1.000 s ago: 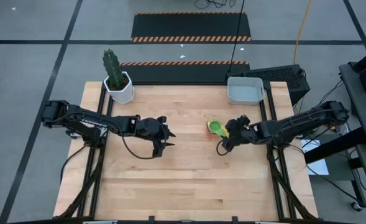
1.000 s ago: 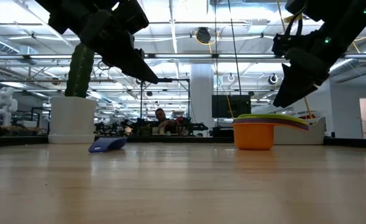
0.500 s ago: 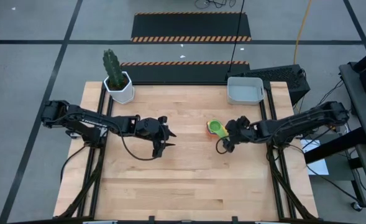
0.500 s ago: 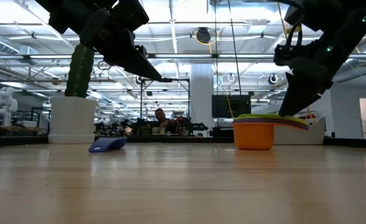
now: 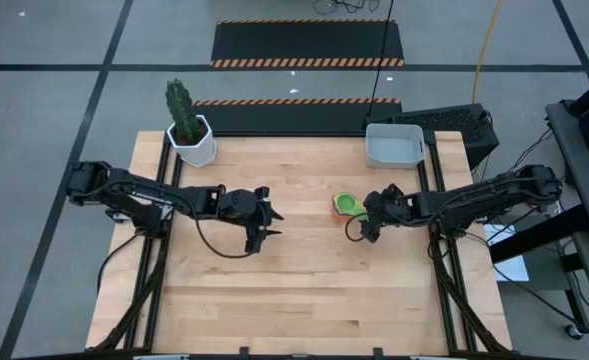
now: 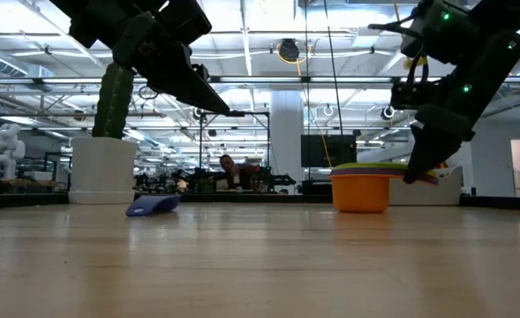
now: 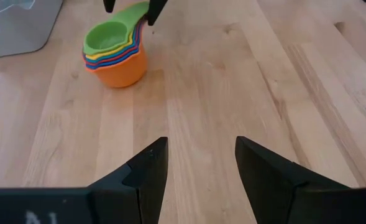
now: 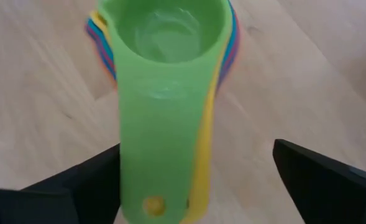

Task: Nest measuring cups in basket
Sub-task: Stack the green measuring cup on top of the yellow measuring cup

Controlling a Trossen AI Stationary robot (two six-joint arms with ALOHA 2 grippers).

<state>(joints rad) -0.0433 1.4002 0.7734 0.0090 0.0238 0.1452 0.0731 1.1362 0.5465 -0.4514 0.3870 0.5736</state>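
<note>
Right gripper [image 5: 372, 212] lowered, cup stack [image 5: 348, 207] green-topped

Apart from partly cut-off white letters on the left gripper, no readable text, label, brand or number shows in any view. The green measuring cup [image 8: 164, 93] on top of the stack carries none on its bowl or handle that can be made out, though its surface is perhaps too blurred to be sure. The floor beyond the table's far edge bears dark tape lines and orange-and-black hazard stripes [image 5: 308, 62], without lettering.
</note>
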